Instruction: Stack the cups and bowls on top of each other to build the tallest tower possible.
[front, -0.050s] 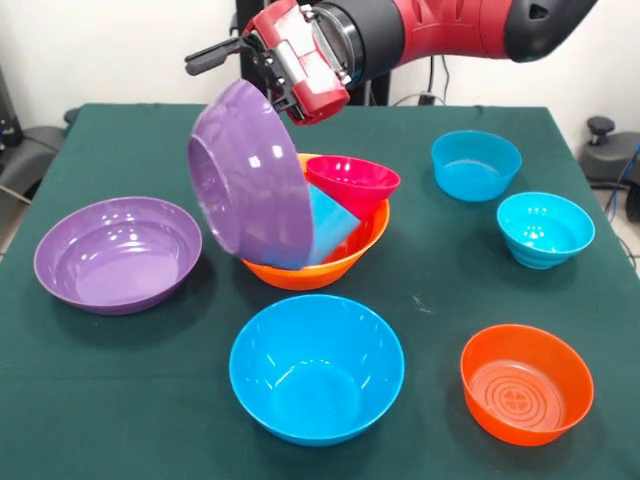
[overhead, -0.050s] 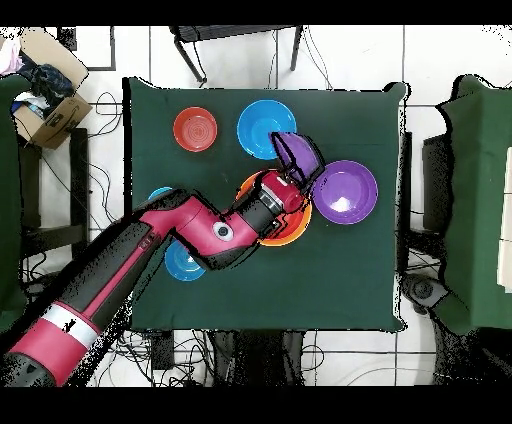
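Nearest the camera in the front view sit a big blue bowl (front, -0.050s: 316, 368) and a red-orange bowl (front, -0.050s: 526, 382), both upright on the green surface (front, -0.050s: 430, 290). Behind the blue one stands the tower (front, -0.050s: 335, 235): a wide orange bowl (front, -0.050s: 345, 258) as base, holding a tipped magenta bowl (front, -0.050s: 352, 183) and a light blue cup (front, -0.050s: 330, 222) lying slanted inside it. A purple bowl (front, -0.050s: 250, 188) is on edge, its hollow facing sideways, its lower rim down at the orange bowl's near-left side. The gripper (front, -0.050s: 290, 95) is open at that purple bowl's upper rim.

The red and black arm (overhead, -0.050s: 150, 255) reaches in from the top of the front view, its wrist held about level and angled toward the tower; from overhead it stretches diagonally across the surface with the gripper over the orange bowl.

A second purple bowl (front, -0.050s: 118, 252) rests upright well to one side. Two cyan bowls (front, -0.050s: 476, 165) (front, -0.050s: 545, 229) stand apart on the other side.
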